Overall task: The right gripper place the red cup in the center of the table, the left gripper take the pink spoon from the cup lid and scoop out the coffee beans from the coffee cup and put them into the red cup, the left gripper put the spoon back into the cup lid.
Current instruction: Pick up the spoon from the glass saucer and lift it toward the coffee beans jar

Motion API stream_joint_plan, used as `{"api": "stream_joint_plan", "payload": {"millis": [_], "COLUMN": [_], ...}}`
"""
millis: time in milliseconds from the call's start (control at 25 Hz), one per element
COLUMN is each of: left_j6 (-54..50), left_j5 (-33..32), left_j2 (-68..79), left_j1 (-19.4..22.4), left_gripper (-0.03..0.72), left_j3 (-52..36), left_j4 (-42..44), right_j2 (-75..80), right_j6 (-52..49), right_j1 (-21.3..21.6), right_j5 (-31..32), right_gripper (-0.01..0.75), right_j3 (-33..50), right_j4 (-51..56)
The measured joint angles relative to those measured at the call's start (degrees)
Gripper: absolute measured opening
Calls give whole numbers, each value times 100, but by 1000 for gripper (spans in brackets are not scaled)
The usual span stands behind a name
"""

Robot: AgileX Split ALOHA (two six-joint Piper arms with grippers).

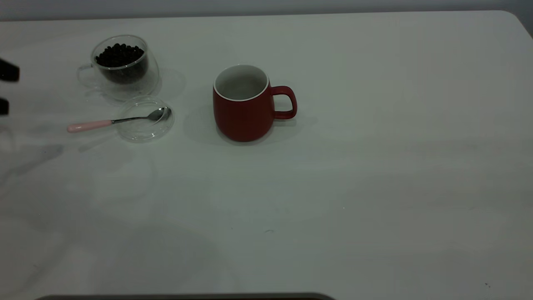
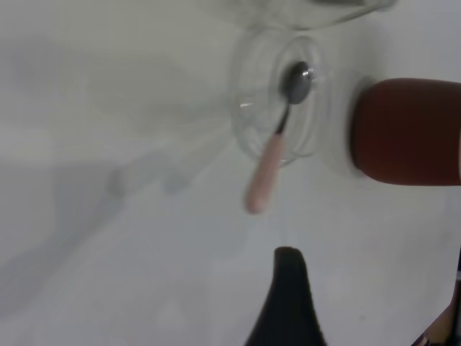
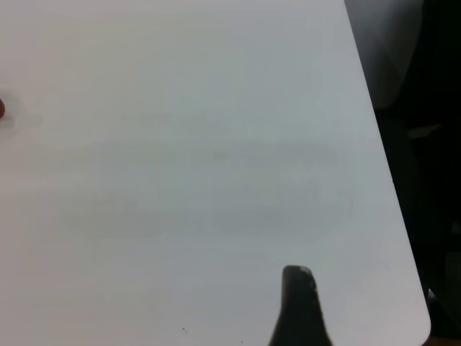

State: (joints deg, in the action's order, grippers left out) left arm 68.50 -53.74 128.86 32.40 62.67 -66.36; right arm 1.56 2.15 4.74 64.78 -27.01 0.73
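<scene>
The red cup [image 1: 245, 104] stands upright and empty near the middle of the table [image 1: 374, 166], handle pointing right. At the back left is the coffee cup [image 1: 120, 68], filled with coffee beans [image 1: 120, 55]. In front of it lies the cup lid [image 1: 144, 119], with the pink spoon [image 1: 89, 126] resting bowl-in-lid and its handle pointing left. My left gripper [image 1: 5, 88] is open at the far left edge, empty, well short of the spoon handle [image 2: 263, 180]. The lid [image 2: 252, 122] and red cup [image 2: 410, 133] lie beyond it. My right gripper [image 3: 364, 295] hovers open over bare table near the right edge.
The table's rounded right corner and edge [image 3: 403, 238] lie close to the right gripper, with dark space beyond. A dark strip [image 1: 187, 296] runs along the front edge. Bare white surface spreads across the front and right of the table.
</scene>
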Motion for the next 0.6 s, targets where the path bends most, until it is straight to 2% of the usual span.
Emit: {"api": "stream_joint_plan", "payload": {"millis": [280,600], "left_j6": [823,1033], "left_j5": [-33,-261], "left_j2": [715,1457], "left_j1": [98,-47], "left_gripper": [681,681], "left_j3": [98,447], "left_j4": [-571,-819], "right_j2": [0,0], "right_j6": [0,0], "right_j1": [0,0], "right_j5": [0,0], "right_gripper": [591,591], "right_j3": [0,0], "right_j4": [0,0]}}
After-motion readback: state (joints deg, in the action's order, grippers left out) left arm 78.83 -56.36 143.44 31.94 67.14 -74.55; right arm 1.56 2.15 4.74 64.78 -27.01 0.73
